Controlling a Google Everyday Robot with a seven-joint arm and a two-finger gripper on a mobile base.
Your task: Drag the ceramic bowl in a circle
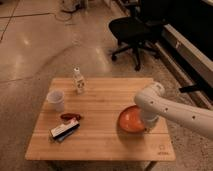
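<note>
The ceramic bowl (131, 120) is orange-red inside with a darker rim and sits on the wooden table (100, 135) near its right edge, toward the front. My gripper (148, 121) comes down from the white arm at the right and rests at the bowl's right rim. The arm's wrist covers the right part of the bowl and hides the contact.
A small translucent plastic cup (56, 100) stands at the table's left. A small bottle (78, 80) stands at the back. A red object (70, 117) and a flat packet (64, 131) lie front left. A black office chair (134, 30) stands behind the table.
</note>
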